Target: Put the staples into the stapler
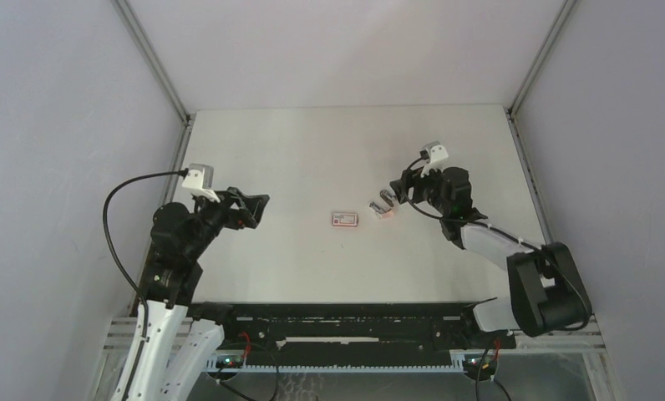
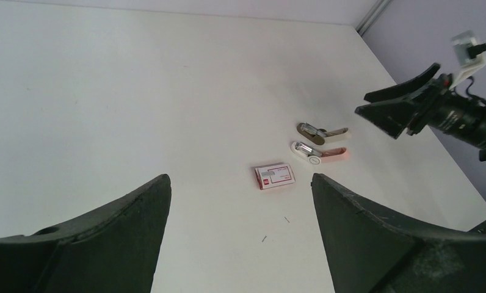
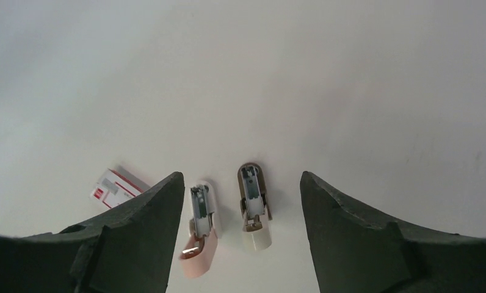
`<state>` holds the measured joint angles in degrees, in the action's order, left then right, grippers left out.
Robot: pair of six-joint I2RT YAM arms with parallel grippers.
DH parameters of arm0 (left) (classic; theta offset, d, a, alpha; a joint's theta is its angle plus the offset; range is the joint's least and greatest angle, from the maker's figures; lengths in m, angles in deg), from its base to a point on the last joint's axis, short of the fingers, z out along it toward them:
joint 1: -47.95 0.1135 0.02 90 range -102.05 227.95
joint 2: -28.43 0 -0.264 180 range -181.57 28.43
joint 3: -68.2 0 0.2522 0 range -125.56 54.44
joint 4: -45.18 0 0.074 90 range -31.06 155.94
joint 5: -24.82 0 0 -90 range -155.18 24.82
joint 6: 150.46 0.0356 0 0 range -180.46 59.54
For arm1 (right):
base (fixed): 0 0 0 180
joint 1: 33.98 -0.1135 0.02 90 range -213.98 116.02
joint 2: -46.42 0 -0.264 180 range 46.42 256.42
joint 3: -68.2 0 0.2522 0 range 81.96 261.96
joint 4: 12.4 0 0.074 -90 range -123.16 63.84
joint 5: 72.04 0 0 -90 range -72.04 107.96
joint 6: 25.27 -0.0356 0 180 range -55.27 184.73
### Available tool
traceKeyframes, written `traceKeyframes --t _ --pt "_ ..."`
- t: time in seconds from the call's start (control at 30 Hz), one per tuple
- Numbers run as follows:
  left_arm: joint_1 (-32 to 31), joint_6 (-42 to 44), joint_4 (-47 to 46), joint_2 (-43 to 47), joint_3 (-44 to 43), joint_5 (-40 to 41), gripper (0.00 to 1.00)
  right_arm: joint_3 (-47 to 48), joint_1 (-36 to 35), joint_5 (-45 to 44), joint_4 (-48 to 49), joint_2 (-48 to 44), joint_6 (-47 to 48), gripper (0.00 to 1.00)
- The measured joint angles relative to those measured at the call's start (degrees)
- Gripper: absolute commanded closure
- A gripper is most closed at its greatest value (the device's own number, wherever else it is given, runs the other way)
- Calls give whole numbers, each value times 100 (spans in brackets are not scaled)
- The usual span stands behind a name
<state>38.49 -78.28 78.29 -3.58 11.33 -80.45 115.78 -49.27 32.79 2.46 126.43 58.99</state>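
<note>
A small pink-and-white stapler (image 3: 201, 229) lies on the white table with its metal channel facing up, beside a similar brown-and-white one (image 3: 253, 207). My right gripper (image 3: 240, 177) hangs open just above the pair, holding nothing; from overhead it (image 1: 404, 188) sits to their right. The white box with a red label (image 1: 344, 219) lies closed to the left of the stapler (image 1: 386, 212). The staples themselves are hidden. My left gripper (image 2: 240, 180) is open and empty, well to the left (image 1: 258, 209) of the box (image 2: 274, 176).
Two thin metal slivers (image 2: 286, 220) lie loose on the table (image 1: 312, 150) near the box. Grey walls and metal corner posts (image 1: 154, 63) enclose the table on three sides. The arms' bases stand on a black rail (image 1: 346, 322) at the near edge.
</note>
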Motion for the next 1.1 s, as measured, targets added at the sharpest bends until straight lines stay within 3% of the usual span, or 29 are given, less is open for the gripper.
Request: traceKeyframes --t 0.1,0.23,0.33,0.47,0.67,0.8,1.1 --pt "2 -35 -50 44 114 4 19 0 22 7 -164 -487 -83 30" --pt "-94 -326 -345 -72 310 39 20 2 -35 26 -592 -1322 -267 31" --pt "-697 -601 -824 -361 538 442 18 2 -98 50 -1016 -1906 -426 31" --pt "-1545 -824 -1600 -1523 546 629 17 2 -120 179 -1716 -2647 -546 29" --pt "-1633 -1034 -2461 -4083 13 450 19 -81 -120 354 -2389 -3716 -570 23" --pt "-1681 -1075 -2638 -5598 -822 59 20 -380 -42 306 -2531 -4273 -678 18" --pt "-1871 -1021 -2649 -7296 -1921 -442 21 -533 490 339 -2830 -4474 -1054 18"
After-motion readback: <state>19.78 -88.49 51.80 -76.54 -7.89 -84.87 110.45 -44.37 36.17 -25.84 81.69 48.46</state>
